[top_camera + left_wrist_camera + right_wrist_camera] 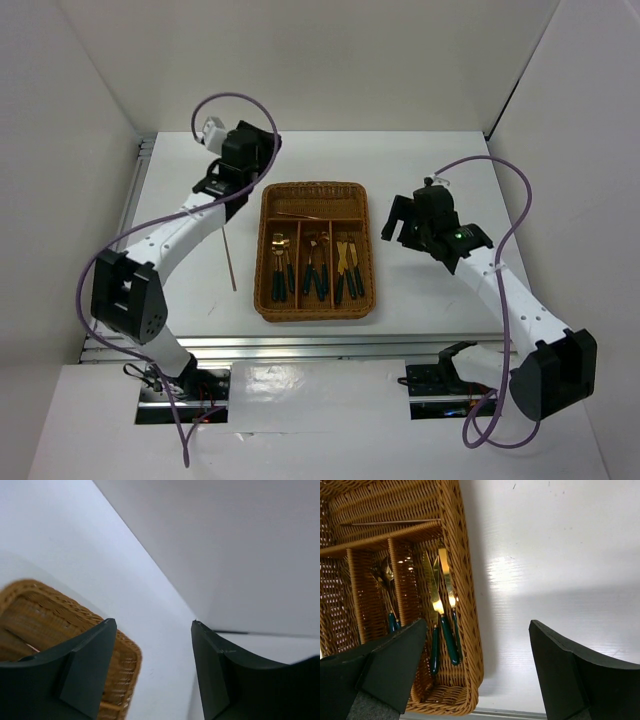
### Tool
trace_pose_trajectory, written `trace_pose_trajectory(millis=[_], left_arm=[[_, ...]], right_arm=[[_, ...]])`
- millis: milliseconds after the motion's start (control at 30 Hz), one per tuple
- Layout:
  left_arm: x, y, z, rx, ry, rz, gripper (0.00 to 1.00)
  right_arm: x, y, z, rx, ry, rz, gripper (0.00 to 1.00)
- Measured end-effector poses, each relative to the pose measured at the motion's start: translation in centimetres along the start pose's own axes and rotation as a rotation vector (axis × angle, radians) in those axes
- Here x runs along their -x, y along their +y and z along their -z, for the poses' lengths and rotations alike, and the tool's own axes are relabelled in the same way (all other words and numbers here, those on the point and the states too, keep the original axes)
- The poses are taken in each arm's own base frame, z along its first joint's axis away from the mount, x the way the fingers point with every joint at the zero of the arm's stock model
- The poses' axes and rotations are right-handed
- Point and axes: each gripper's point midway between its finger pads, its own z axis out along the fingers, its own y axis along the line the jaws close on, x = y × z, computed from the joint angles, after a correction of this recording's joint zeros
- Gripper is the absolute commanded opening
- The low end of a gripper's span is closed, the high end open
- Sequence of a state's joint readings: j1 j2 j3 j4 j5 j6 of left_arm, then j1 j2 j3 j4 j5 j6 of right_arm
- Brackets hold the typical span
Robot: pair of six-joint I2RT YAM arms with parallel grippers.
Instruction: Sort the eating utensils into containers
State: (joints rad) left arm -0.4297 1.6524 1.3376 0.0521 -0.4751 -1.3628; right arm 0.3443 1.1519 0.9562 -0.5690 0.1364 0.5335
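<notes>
The brown wicker tray [269, 300] lies mid-table. Its three long slots hold green-handled gold spoons [281, 262], forks [317, 265] and knives [347, 268]. One copper-brown chopstick [305, 211] lies in the crosswise slot. Another chopstick [230, 258] lies on the table left of the tray. My left gripper [215, 185] is open and empty by the tray's far left corner [120, 675]. My right gripper [392, 222] is open and empty just right of the tray [470, 630]; the right wrist view shows the knives [440, 605] and the crosswise chopstick [390, 523].
White walls enclose the table on the left, back and right. A metal rail [300, 345] runs along the near edge behind the arm bases. Purple cables loop over both arms.
</notes>
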Motion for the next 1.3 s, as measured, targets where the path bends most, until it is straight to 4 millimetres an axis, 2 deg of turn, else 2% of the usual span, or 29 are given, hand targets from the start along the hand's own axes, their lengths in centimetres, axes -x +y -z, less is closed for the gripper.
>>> trace_pose_trajectory(millis=[100, 167, 267, 400, 533, 867, 1133, 1300], left_arm=[[2.1, -1.3, 1.3, -0.029, 0.058, -0.192, 0.77], [2.8, -0.2, 2.8, 0.008, 0.092, -0.304, 0.78], [3.8, 3.6, 5.9, 0.087, 0.135, -0.452, 0.86], [5.0, 10.8, 10.3, 0.213, 0.190, -0.565, 0.86], [5.9, 15.9, 12.8, 0.327, 0.228, -0.617, 0.84], [3.6, 24.5, 14.8, 0.542, 0.392, -0.729, 0.76], [2.4, 27.2, 13.6, 0.615, 0.442, -0.753, 0.67], [2.0, 28.6, 12.7, 0.643, 0.460, -0.765, 0.64]], right_arm=[[0.4, -0.1, 0.4, -0.001, -0.021, -0.002, 0.91], [0.7, -0.1, 0.7, 0.002, -0.035, -0.005, 0.92], [1.1, 0.0, 1.2, 0.010, -0.054, -0.008, 0.92], [1.3, 0.2, 1.6, 0.022, -0.064, -0.010, 0.92], [1.1, 0.4, 1.7, 0.036, -0.056, -0.009, 0.92], [0.4, 0.4, 1.4, 0.045, -0.034, -0.007, 0.92], [0.2, 0.4, 1.2, 0.046, -0.026, -0.006, 0.92], [-0.1, 0.3, 0.8, 0.038, -0.011, -0.004, 0.92]])
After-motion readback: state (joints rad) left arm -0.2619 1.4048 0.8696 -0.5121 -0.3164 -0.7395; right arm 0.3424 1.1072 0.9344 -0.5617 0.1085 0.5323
